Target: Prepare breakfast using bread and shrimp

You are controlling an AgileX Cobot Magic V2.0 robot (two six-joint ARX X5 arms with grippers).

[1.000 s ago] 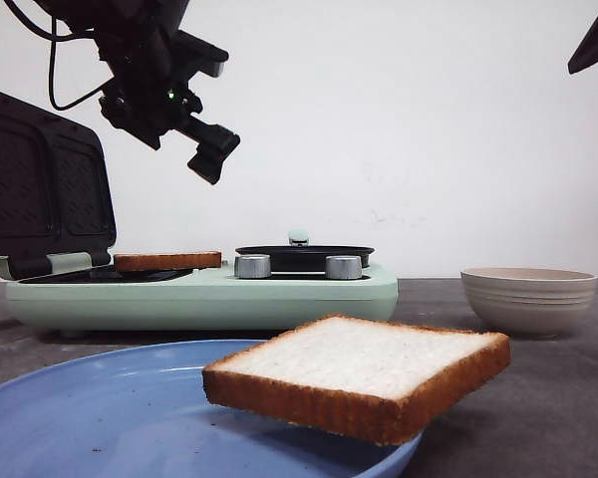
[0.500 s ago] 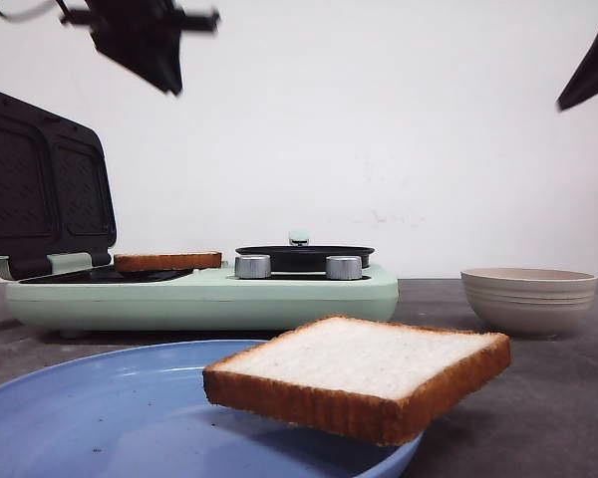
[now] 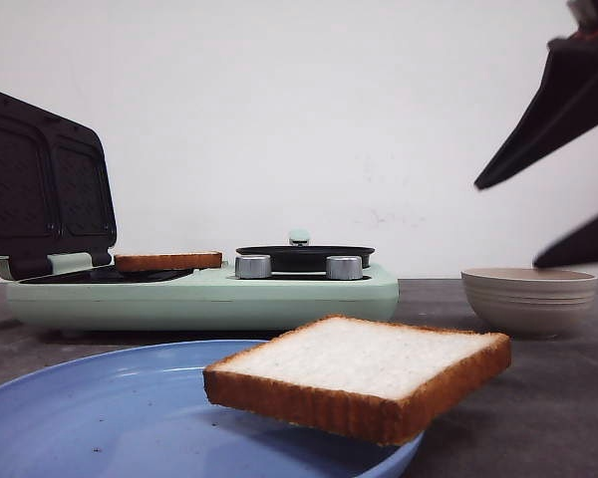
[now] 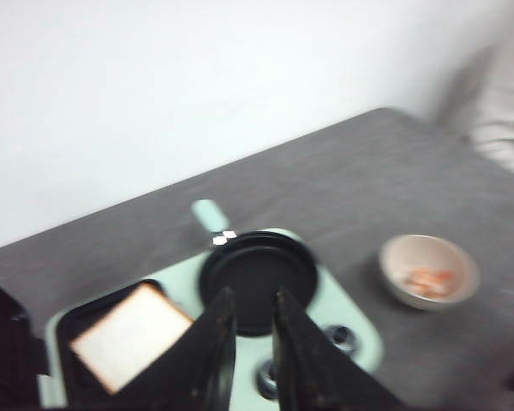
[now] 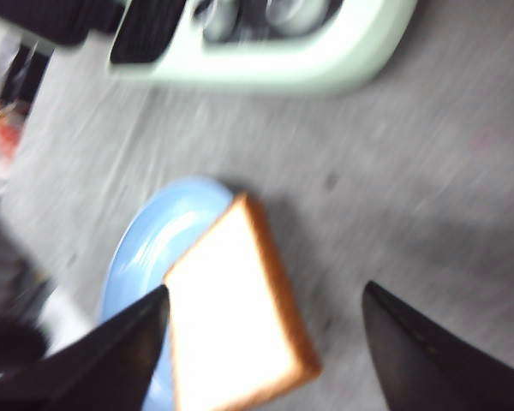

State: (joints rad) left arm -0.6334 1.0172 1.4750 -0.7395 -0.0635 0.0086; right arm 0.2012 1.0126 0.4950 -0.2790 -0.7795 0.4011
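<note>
Your left arm is gone from the front view: one second ago it hung above the open lid at the upper left, half a second ago only its lower part showed at the top edge, and now nothing of it is there. Your right gripper (image 3: 568,189) has come down and in from the upper right corner. Before, you saw only a small dark tip there; now both dark fingers (image 3: 548,115) show, spread wide, above the beige bowl (image 3: 528,297).
</note>
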